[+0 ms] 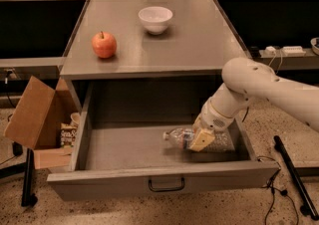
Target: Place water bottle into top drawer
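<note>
The top drawer (164,175) is pulled wide open under the grey cabinet top; its flat front panel has a dark wire handle (166,185). The water bottle (178,138) lies on its side low inside the drawer, at the right, cap pointing left. My gripper (202,140) reaches down into the drawer from the right on a white arm (259,87) and is opening around the water bottle's middle. The yellowish fingertips (201,141) cover part of the bottle.
A red apple (103,45) and a white bowl (155,19) sit on the cabinet top (199,40). An open cardboard box (35,119) with small packets stands on the floor at the drawer's left. A black bar (294,176) and cables lie on the floor at the right.
</note>
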Robot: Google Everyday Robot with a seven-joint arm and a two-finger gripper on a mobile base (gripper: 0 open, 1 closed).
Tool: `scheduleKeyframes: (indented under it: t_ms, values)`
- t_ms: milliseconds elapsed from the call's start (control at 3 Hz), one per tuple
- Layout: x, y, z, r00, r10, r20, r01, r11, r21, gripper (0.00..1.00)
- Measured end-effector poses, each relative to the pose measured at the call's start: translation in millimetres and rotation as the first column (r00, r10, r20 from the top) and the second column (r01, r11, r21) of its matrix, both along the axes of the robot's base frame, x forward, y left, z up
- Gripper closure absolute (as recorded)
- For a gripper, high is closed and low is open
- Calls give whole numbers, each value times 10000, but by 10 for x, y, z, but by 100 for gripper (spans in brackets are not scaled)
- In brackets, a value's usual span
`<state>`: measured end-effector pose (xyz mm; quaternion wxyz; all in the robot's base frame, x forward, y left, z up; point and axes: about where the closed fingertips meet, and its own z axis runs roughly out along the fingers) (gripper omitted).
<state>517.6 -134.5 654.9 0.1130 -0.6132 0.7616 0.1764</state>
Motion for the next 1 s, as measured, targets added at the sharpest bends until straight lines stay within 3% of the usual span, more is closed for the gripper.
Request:
scheduleKeyframes:
  t_ms: [667,1000]
  values:
    - [172,-44,-161,9999,-116,43,114,9992,386,12]
    - [274,-101,-98,9986,-400,332,372,9959,821,0]
